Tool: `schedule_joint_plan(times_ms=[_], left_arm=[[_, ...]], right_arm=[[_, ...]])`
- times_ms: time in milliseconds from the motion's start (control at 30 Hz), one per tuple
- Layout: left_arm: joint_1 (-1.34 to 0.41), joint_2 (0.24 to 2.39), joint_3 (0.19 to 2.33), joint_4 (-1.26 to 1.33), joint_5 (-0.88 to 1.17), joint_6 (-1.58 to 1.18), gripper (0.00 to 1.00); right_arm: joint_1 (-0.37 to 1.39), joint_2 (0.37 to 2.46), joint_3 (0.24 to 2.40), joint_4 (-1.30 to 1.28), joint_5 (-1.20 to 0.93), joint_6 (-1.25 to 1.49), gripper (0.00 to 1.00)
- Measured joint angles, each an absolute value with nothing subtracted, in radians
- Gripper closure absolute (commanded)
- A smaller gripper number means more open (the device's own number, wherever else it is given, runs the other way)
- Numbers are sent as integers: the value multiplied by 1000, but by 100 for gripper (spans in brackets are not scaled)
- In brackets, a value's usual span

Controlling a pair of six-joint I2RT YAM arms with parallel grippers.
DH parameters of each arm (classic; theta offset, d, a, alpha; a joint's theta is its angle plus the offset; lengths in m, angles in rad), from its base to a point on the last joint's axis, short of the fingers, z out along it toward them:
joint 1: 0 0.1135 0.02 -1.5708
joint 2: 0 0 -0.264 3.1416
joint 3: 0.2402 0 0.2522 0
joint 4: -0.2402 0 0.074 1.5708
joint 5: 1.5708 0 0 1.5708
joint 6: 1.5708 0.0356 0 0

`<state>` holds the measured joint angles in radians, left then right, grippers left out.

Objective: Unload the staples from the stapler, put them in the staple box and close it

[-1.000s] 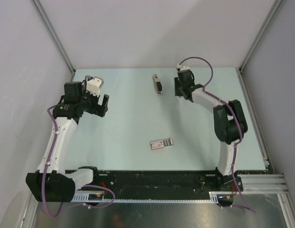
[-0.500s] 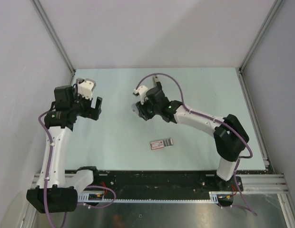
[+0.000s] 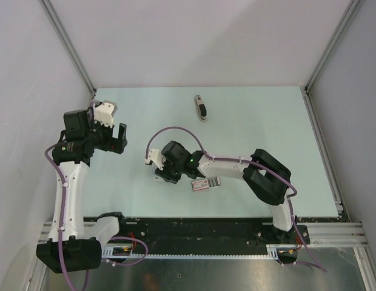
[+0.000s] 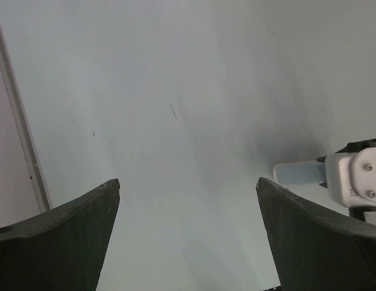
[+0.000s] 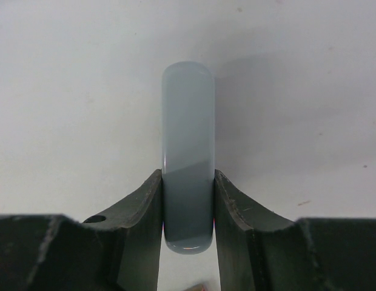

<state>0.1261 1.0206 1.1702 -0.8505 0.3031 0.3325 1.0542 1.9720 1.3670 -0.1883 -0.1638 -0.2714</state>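
Observation:
The stapler (image 3: 201, 108), cream with a black top, lies alone at the far middle of the table. No silvery strip of staples shows in any view. My right gripper (image 3: 160, 176) is low over the table, left of centre and far from the stapler. In the right wrist view the gripper (image 5: 188, 182) is shut on a pale grey-blue rounded bar (image 5: 188, 115) that sticks out forward between the fingers. The bar's end also shows in the left wrist view (image 4: 300, 174). My left gripper (image 3: 120, 138) is open and empty at the left, and only bare table lies between its fingers (image 4: 188, 182).
A flat pink-and-grey box (image 3: 206, 183) lies near the front middle, just right of my right gripper. Grey walls close in the table (image 3: 267, 121) on the left, back and right. A metal rail (image 4: 18, 121) runs along the left edge.
My right arm has swung from beside the stapler at the far side to the near left-centre of the table. My left arm has drawn slightly leftward. The stapler has not moved.

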Motion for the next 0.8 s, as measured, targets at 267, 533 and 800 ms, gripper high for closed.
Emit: schedule_joint_plan(times_ms=[267, 533, 800], left_arm=[[127, 1020, 1182, -858, 318, 329, 1], [128, 1011, 1182, -868, 319, 330, 0], [139, 1014, 1182, -875, 329, 333, 1]], right_arm=[[1071, 2010, 1367, -189, -162, -304, 56], [1076, 2022, 1367, -177, -77, -231, 39], [1076, 1961, 1364, -193, 9, 9, 8]])
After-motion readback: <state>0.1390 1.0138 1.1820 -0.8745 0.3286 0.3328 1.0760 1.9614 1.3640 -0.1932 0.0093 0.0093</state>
